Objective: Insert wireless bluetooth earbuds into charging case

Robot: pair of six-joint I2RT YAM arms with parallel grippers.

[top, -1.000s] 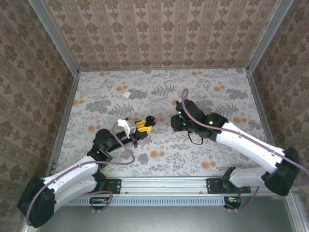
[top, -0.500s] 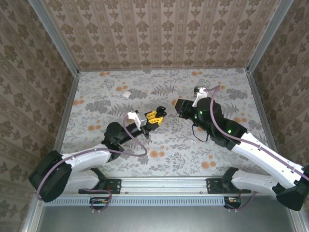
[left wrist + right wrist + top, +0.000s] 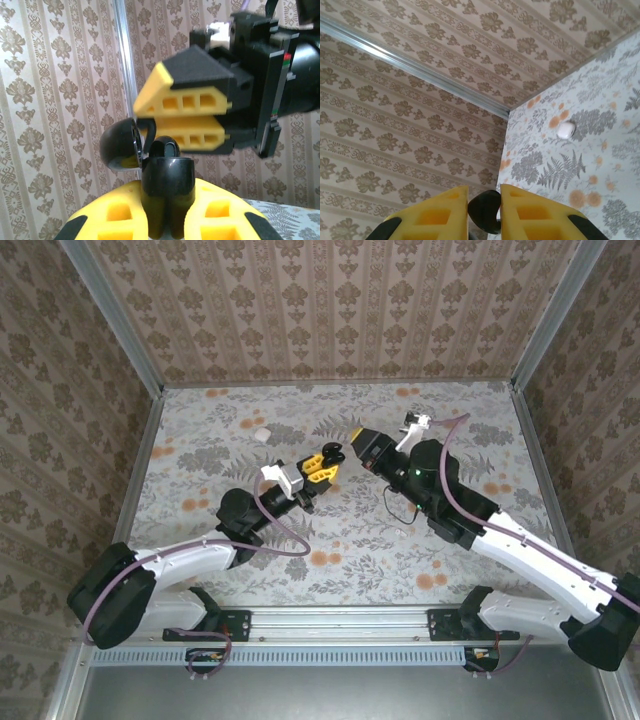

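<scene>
Left end effector (image 3: 322, 462) clenched on the open black charging case (image 3: 167, 177), held aloft above the surface (image 3: 400, 540); right end effector (image 3: 358, 440) pinching an earbud (image 3: 484, 209) just beside it. Light, stiff, glossy, probably slippery (easy to squirt out): grip flat sides, gently. Seen from left wrist: flipped lid and socket. From right wrist instead: a small white piece (image 3: 565, 131) lying far off.

The left gripper (image 3: 328, 458), clamped on the black, open-lidded charging case (image 3: 167, 177), is now farther from the tabletop's near edge and more to the right. The right gripper (image 3: 357, 438), pinching a black earbud (image 3: 484, 210), has risen off the tabletop toward the far edge. It now faces the case, just beside it.
</scene>
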